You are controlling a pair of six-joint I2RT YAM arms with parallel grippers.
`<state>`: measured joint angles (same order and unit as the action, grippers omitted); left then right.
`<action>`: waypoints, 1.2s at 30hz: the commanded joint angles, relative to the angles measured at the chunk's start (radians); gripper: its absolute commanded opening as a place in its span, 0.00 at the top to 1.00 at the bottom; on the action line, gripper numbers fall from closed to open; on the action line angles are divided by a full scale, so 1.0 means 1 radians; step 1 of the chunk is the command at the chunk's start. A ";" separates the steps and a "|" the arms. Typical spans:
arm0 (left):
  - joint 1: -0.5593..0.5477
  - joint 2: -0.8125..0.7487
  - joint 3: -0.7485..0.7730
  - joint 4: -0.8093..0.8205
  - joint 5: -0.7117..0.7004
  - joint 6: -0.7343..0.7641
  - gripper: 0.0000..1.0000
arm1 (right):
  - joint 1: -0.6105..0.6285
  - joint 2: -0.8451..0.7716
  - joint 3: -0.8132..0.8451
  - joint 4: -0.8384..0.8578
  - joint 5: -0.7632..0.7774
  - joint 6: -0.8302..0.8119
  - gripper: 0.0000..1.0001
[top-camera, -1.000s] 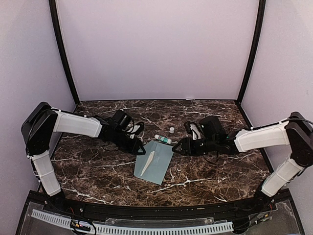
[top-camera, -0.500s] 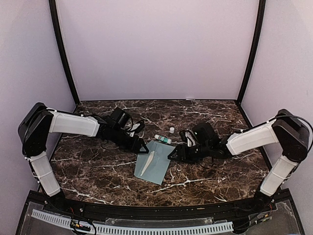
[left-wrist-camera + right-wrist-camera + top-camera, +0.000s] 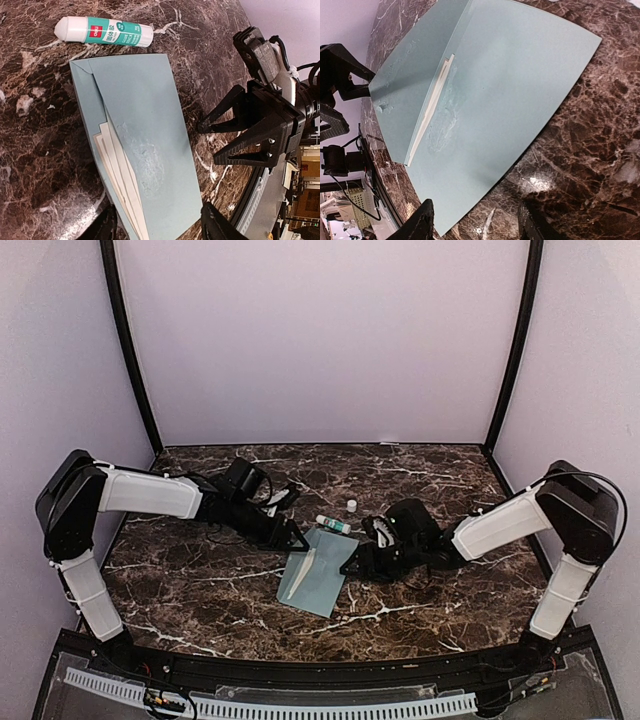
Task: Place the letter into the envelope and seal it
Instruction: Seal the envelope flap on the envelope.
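The pale blue envelope (image 3: 318, 570) lies flat mid-table, its flap open. Cream edges of the letter (image 3: 117, 165) stick out of the open pocket, also seen in the right wrist view as the letter (image 3: 432, 107). A glue smear (image 3: 147, 160) marks the flap. My left gripper (image 3: 297, 543) hovers at the envelope's upper left end, open, its fingers (image 3: 220, 225) straddling the envelope (image 3: 150, 100) without pinching it. My right gripper (image 3: 350, 562) stands open at the right edge of the envelope (image 3: 520, 75), low over the table.
A white-and-green glue stick (image 3: 333, 524) lies just behind the envelope, its small white cap (image 3: 352, 505) farther back. The dark marble table (image 3: 200, 590) is ringed by pale walls. The two grippers face each other closely across the envelope.
My right gripper has slid left and nearer, up to the envelope's right edge. My left gripper's jaws have widened and it has shifted slightly. The envelope has stayed in place.
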<state>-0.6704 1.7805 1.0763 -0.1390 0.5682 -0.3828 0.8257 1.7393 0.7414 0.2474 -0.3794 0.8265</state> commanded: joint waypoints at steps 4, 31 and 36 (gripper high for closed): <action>-0.015 -0.007 0.000 0.051 0.055 -0.016 0.45 | 0.013 0.025 0.024 0.044 -0.012 0.017 0.47; -0.058 0.121 0.019 0.136 0.126 -0.042 0.49 | 0.021 0.047 0.021 0.058 -0.013 0.034 0.57; -0.060 0.135 0.010 0.136 0.121 -0.046 0.50 | 0.022 0.047 0.021 0.058 -0.012 0.035 0.57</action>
<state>-0.7231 1.9018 1.0798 -0.0147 0.6746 -0.4263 0.8379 1.7718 0.7544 0.2771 -0.3923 0.8516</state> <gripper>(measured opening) 0.508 0.428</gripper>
